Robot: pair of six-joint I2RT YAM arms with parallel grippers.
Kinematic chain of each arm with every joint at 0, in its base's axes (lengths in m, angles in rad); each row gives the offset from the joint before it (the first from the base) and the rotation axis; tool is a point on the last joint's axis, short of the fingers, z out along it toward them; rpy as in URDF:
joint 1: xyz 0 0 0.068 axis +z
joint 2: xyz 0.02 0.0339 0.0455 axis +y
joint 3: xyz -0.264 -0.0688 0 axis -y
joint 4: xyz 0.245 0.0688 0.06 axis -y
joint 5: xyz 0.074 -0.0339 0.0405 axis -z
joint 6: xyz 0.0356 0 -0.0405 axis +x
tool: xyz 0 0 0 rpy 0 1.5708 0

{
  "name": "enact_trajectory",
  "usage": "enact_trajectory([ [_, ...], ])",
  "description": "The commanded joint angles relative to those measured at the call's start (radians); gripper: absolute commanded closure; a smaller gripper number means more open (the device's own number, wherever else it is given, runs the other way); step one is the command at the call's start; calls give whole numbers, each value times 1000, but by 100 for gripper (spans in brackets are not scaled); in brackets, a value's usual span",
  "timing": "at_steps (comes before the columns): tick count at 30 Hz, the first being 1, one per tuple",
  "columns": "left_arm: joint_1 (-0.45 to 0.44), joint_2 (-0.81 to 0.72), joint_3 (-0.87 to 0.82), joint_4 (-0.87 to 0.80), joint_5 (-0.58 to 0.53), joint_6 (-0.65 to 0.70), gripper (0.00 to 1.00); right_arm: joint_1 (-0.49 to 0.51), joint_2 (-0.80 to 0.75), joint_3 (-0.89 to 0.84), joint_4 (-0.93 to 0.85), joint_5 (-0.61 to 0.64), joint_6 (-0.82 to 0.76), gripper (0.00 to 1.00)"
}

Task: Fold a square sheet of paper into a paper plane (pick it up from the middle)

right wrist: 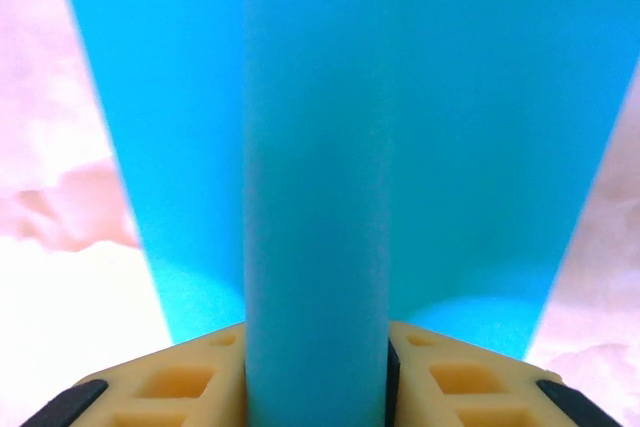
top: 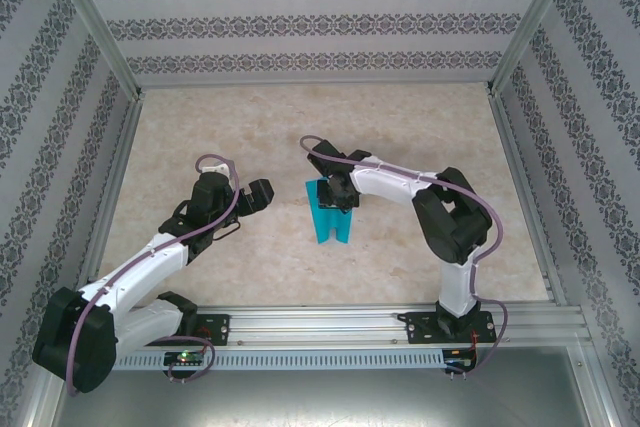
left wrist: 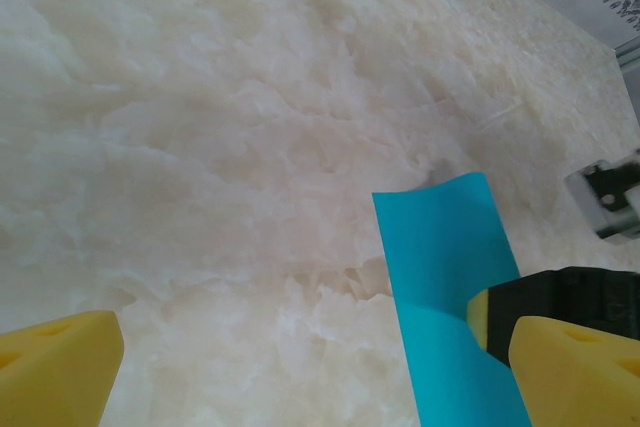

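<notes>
Square sheet of paper [top: 328, 222]: located on the table [top: 300, 127] between the two arms, near the centre of the working area. Its long axis is seen in the top view to run from near to far, with a slight tilt.

Left side: the left gripper [top: 260, 194] is held well above the table, to the left of the sheet and apart from it. Its fingers [left wrist: 60, 357] are spread fully, and nothing is held between them. In the left wrist view the sheet [left wrist: 450, 287] is seen at the right, passing behind the gripper's right-hand finger; there is no contact there. The left arm is extended forward and inward from its base, with the forearm low and the wrist turned toward the sheet.

Centre: a raised ridge is formed along the middle of the sheet [right wrist: 320, 147], parallel to the long axis, with both flanks sloping down to the table.

Right side: the right gripper [top: 335, 195] is placed over the far end of the sheet. In the right wrist view the ridge is pinched between the two yellow fingers [right wrist: 190, 382], one at each side. The right arm is raised at the elbow, and the forearm is reached leftward to the sheet.

The right arm is judged the nearer. Any lift is expected to depend on this pinch staying centred on the ridge.
</notes>
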Motion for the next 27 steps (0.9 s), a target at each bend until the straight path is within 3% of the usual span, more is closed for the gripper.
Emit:
enact_trajectory([
  [1, 5, -3, 26, -10, -2, 7, 0, -21, -73, -40, 68, -91, 15, 65],
  [9, 5, -5, 31, -12, 11, -8, 0, -100, -200, -207, 429, -380, 194, 64],
  [16, 5, 2, 31, 2, 27, -20, 0, -153, -192, -315, 780, -528, 402, 63],
  [22, 5, 29, 51, 1, 54, -9, 0, -161, -155, -365, 746, -473, 375, 59],
  [27, 4, 56, 56, 22, 75, -8, 0, -169, -158, -331, 494, -362, 234, 55],
])
